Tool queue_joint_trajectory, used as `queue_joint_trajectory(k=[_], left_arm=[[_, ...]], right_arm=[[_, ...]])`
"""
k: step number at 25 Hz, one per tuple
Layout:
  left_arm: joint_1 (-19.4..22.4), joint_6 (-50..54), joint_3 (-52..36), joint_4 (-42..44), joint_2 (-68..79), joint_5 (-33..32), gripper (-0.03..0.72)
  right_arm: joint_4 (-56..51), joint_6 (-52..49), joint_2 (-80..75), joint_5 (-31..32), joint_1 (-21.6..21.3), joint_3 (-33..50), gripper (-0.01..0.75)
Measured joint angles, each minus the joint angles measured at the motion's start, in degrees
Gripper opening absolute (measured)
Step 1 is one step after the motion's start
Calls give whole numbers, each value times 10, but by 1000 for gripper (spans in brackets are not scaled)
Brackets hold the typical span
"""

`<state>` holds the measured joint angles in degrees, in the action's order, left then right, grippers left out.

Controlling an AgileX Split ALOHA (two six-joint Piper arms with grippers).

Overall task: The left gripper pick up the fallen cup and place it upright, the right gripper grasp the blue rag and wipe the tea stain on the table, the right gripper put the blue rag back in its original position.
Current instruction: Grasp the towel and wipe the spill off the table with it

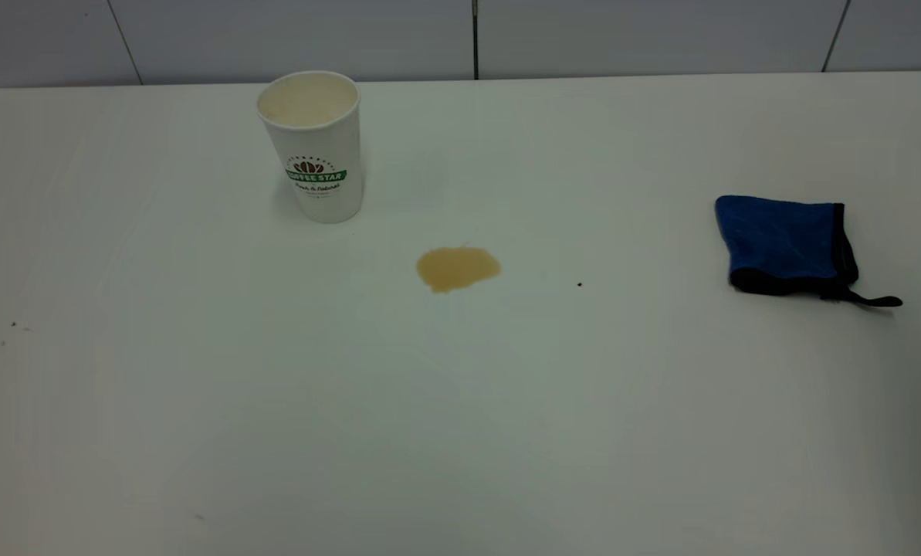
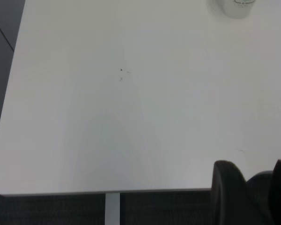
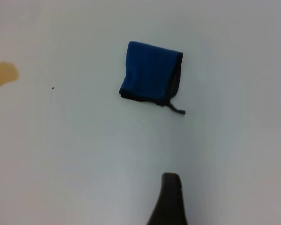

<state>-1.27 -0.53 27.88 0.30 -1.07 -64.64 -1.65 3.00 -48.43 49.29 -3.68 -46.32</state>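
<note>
The white cup (image 1: 311,147) stands upright at the back left of the table (image 1: 460,432), its green logo facing the camera; its base shows in the left wrist view (image 2: 236,7). To its right and nearer lies the tan tea stain (image 1: 457,268) (image 3: 2,74). The blue rag (image 1: 788,245) (image 3: 150,72) lies folded at the right, untouched, its black loop tail pointing right. Neither arm shows in the exterior view. My left gripper (image 2: 256,180) hovers partly open at the table's edge, far from the cup. My right gripper (image 3: 171,187) hangs back from the rag, well apart from it.
The table's edge and rounded corner (image 2: 9,187) show in the left wrist view, with dark floor beyond. A few tiny dark specks (image 1: 580,284) dot the white top. A tiled wall (image 1: 475,35) runs behind the table.
</note>
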Motion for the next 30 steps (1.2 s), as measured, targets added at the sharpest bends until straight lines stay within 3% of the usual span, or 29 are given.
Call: queue_joint_trajectory(k=[7, 20, 30], left_arm=[[0, 0, 0, 0, 0, 0, 239], [0, 0, 0, 0, 0, 0, 239], [0, 0, 0, 0, 0, 0, 239]], right_arm=[[0, 6, -205, -109, 0, -28, 726], [-1, 11, -566, -178, 20, -187, 708], [0, 11, -777, -190, 33, -312, 687]])
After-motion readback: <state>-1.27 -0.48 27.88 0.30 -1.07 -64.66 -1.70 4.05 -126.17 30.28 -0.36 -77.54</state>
